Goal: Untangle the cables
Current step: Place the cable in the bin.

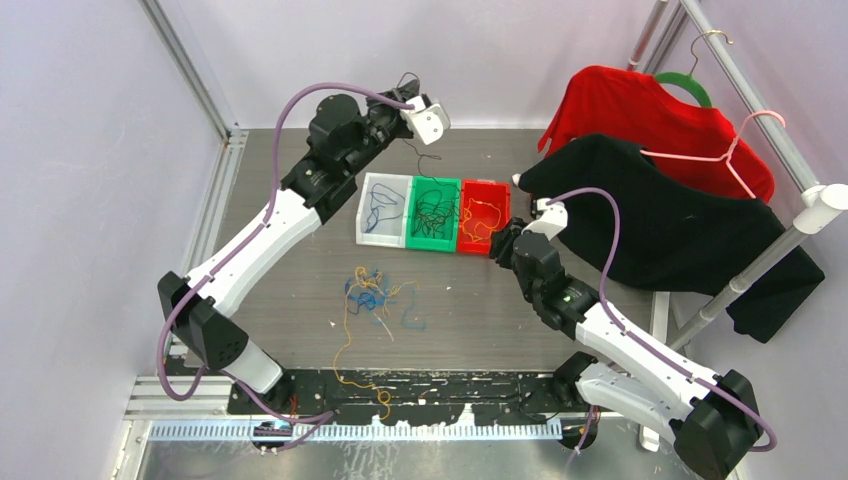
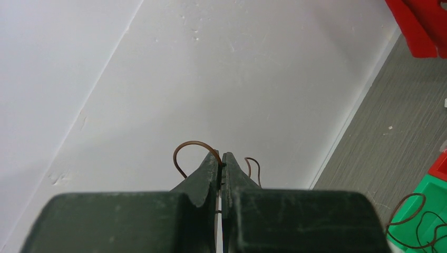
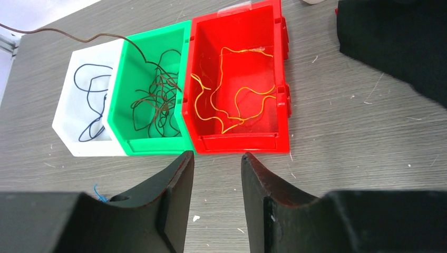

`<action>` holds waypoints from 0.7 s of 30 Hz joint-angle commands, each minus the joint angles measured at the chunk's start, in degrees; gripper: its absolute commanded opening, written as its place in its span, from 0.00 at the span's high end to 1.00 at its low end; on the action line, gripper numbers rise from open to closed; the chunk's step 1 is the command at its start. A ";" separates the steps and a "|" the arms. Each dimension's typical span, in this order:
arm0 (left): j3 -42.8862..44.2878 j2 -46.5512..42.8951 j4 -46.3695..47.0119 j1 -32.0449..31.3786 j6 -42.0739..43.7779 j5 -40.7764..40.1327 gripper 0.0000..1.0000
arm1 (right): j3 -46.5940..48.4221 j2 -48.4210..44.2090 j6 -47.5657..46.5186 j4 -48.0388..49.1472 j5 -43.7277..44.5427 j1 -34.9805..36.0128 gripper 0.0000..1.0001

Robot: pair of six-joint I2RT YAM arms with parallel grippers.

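Pale walls ring the grey desk [image 1: 300, 290], my left arm stretched up toward the back wall with left fingers [image 2: 208, 176] clenched on a dark cable [image 2: 192, 143], right fingers [image 3: 176, 179] parted and bare before the red bin [image 3: 237, 142], tangled cables [image 1: 372, 295] mid-desk.

The grey wood-grain tabletop [image 1: 470, 300] is lying open between the loose tangle of thin blue and orange cables [image 1: 372, 295] and the row of white, green and red plastic bins [image 1: 430, 243] — a hanging black shirt [image 1: 680, 230] is crowding the right side.
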 commanded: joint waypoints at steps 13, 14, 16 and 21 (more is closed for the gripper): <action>3.71 -4.11 1.28 0.73 -4.05 -0.83 1.00 | -0.40 -0.45 2.51 2.17 -0.82 -0.18 0.59; 3.30 -4.39 -1.14 0.75 -5.65 0.78 1.00 | -0.45 -0.59 2.63 2.12 -0.81 -0.25 0.60; 1.63 -4.91 -4.86 0.67 -8.60 4.23 1.00 | -0.46 -0.93 2.73 1.97 -0.68 -0.21 0.60; -0.78 -3.69 -12.75 0.60 -13.71 9.87 1.00 | -0.76 -2.00 2.47 1.78 0.26 -0.25 0.60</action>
